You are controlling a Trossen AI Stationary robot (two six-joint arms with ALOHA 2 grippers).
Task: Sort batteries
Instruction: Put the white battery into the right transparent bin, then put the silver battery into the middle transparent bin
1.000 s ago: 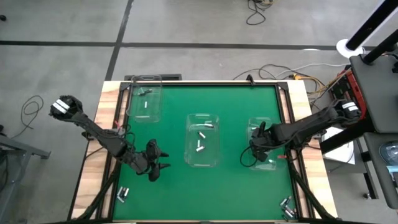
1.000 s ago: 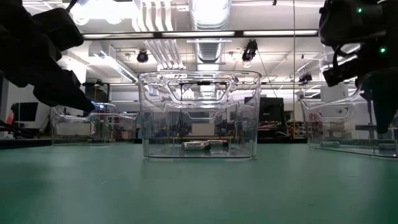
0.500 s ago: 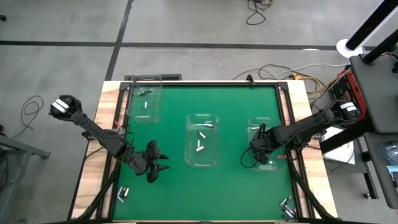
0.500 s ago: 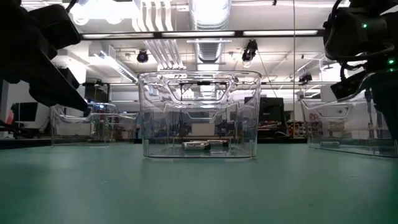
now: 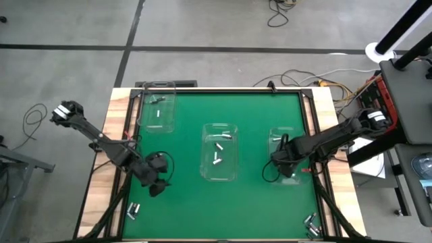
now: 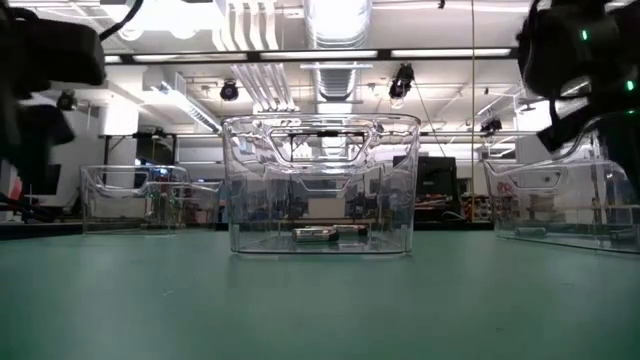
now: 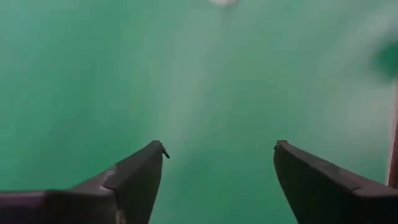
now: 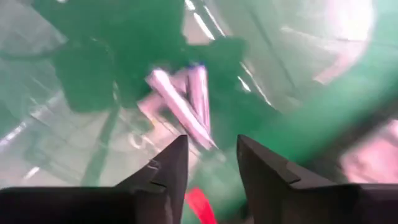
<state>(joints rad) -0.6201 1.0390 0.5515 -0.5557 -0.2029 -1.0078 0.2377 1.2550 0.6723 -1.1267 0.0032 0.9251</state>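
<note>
Over the right bin, the right gripper blurs, fingers slightly parted above batteries inside. Left gripper hangs open over bare green mat. No writing reads.

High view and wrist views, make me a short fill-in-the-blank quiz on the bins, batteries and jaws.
1. The table mat is coloured ____.
2. The number of clear bins on the mat is ____.
3. The left gripper has its jaws ____ above bare mat.
4. The right gripper is over the bin on the mat's ____ side, where batteries lie.

Missing words: green; three; open; right
</note>
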